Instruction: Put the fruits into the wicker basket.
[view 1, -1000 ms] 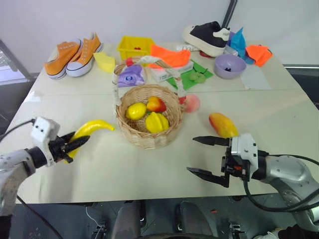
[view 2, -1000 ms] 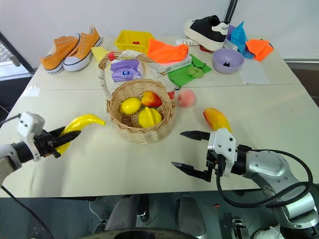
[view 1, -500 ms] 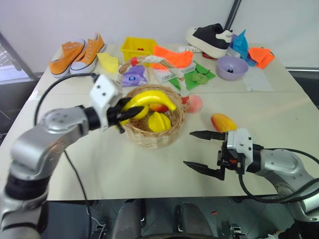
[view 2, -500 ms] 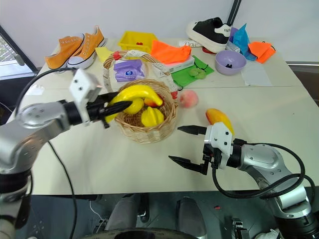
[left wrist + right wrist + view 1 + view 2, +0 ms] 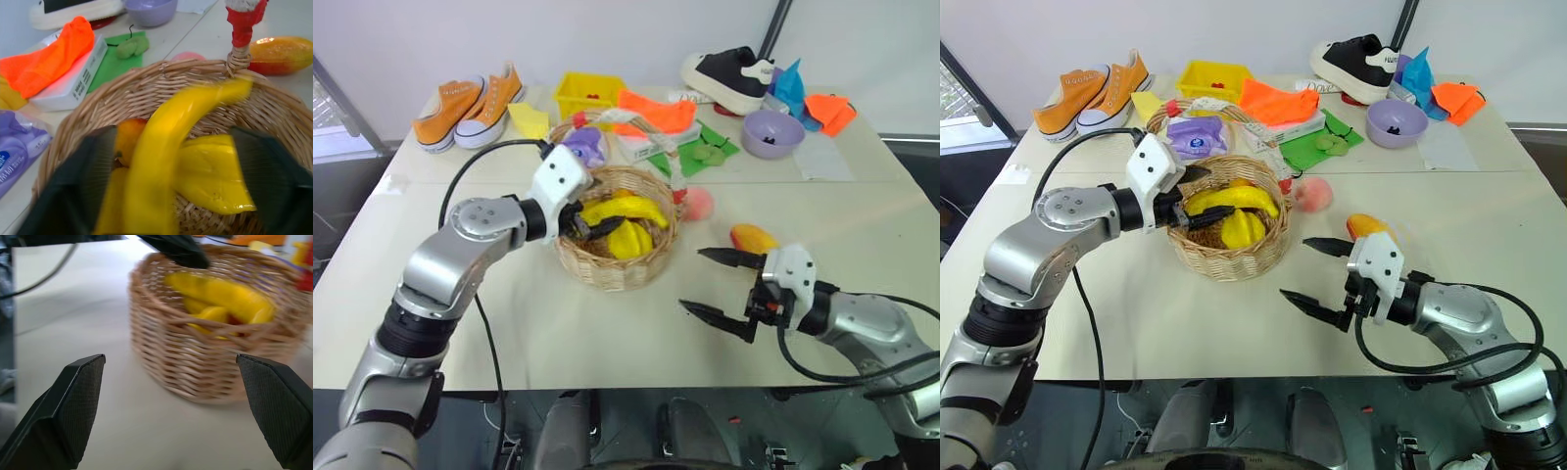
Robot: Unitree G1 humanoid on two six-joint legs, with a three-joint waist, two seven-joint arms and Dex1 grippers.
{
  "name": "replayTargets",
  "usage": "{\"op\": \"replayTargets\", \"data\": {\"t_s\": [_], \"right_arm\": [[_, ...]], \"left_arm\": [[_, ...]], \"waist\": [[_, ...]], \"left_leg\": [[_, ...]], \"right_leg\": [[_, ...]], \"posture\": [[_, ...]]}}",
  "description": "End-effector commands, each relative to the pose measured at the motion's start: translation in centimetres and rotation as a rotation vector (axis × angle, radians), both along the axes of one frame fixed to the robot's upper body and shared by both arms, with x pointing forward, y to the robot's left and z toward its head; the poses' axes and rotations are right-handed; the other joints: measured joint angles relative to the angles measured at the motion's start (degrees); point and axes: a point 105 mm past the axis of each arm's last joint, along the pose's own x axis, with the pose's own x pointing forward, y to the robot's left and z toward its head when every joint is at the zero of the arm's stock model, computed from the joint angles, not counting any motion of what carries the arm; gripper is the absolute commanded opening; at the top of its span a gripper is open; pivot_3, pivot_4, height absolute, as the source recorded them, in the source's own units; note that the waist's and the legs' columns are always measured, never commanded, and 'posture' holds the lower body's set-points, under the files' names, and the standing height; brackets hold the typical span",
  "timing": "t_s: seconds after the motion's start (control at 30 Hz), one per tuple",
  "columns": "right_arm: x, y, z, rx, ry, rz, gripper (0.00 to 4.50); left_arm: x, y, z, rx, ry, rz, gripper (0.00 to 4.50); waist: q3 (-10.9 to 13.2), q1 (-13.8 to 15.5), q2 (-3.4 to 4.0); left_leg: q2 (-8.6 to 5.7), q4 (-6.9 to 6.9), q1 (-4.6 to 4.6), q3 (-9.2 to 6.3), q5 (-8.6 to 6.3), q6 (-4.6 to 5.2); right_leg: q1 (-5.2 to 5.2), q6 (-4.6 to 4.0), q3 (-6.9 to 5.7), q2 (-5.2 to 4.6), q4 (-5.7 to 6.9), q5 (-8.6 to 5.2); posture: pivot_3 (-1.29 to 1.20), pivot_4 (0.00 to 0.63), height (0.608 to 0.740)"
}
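Observation:
The wicker basket (image 5: pixel 607 269) stands mid-table, its taped handle (image 5: pixel 661 157) arching over the far side. Across its top lies the yellow banana (image 5: pixel 622 209), on a star fruit (image 5: pixel 628 240) and other fruit. At the basket's left rim my left gripper (image 5: pixel 1203 198) is open; in the left wrist view its fingers (image 5: pixel 88 171) stand wide apart on either side of the banana (image 5: pixel 166 147). The pink peach (image 5: pixel 697 204) and the mango (image 5: pixel 751 238) lie on the table right of the basket. My right gripper (image 5: pixel 692 279) hovers open and empty just in front of the mango.
Along the table's far side are orange sneakers (image 5: pixel 465 98), a yellow sponge wedge (image 5: pixel 530 119), a yellow bin (image 5: pixel 582 93), a purple packet (image 5: pixel 578 147), orange cloth (image 5: pixel 651 113), green cloth (image 5: pixel 700 152), a purple bowl (image 5: pixel 769 132) and a black shoe (image 5: pixel 729 73).
My left arm carried the banana from the table's left to the basket and opened; the banana now rests in the basket. My right gripper edged forward, still open.

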Motion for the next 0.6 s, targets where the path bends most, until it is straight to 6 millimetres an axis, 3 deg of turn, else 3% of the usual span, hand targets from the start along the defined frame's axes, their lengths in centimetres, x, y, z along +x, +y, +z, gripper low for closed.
{"op": "replayTargets", "data": {"t_s": [0.03, 0.2, 0.3, 0.4, 0.6], "right_arm": [[1.9, -3.3, 0.7, 0.002, -0.019, -0.17, 4.5], [4.5, -7.3, -0.4, -0.077, -0.002, -0.379, 4.5], [6.1, -9.2, -1.8, -0.083, 0.071, -0.488, 4.5], [7.2, -9.9, -2.7, -0.092, 0.1, -0.552, 4.5], [7.7, -10.7, -4.7, -0.088, 0.215, -0.617, 4.5]], "left_arm": [[-0.8, 1.2, 3.1, -0.11, -0.087, -0.02, 4.2], [-3.4, 1.7, 4.3, -0.18, -0.082, -0.151, 4.2], [-6.4, 1.3, 2.9, -0.133, -0.006, -0.282, 4.2], [-8.1, 0.7, 1.8, -0.093, 0.04, -0.345, 4.2], [-9.6, -0.6, 1.3, -0.088, 0.031, -0.395, 4.2]], "waist": [[0.0, 0.0, 0.0], [0.0, -0.03, 0.0], [0.0, -0.33, 0.01], [0.01, -0.37, 0.03], [0.0, 0.13, 0.04]], "left_leg": [[0.0, 0.0, 0.0, 0.0, 0.0, 0.0], [0.0, 0.0, 0.0, 0.0, 0.03, -0.05], [0.0, -0.01, 0.01, 0.04, 0.08, -0.13], [0.03, -0.01, 0.02, 0.02, 0.1, -0.17], [-0.02, 0.03, 0.02, 0.02, 0.07, -0.11]], "right_leg": [[0.0, 0.0, 0.0, 0.0, 0.01, 0.0], [-0.01, 0.0, 0.0, 0.0, 0.03, 0.0], [-0.02, 0.0, 0.0, -0.01, 0.03, 0.0], [-0.01, 0.0, 0.02, 0.01, 0.05, 0.0], [0.03, 0.0, 0.02, -0.02, 0.05, 0.0]], "posture": [[0.0, 0.15, 0.733], [0.0, 0.15, 0.733], [0.0, 0.15, 0.733], [0.0, 0.15, 0.733], [0.0, 0.15, 0.733]]}}
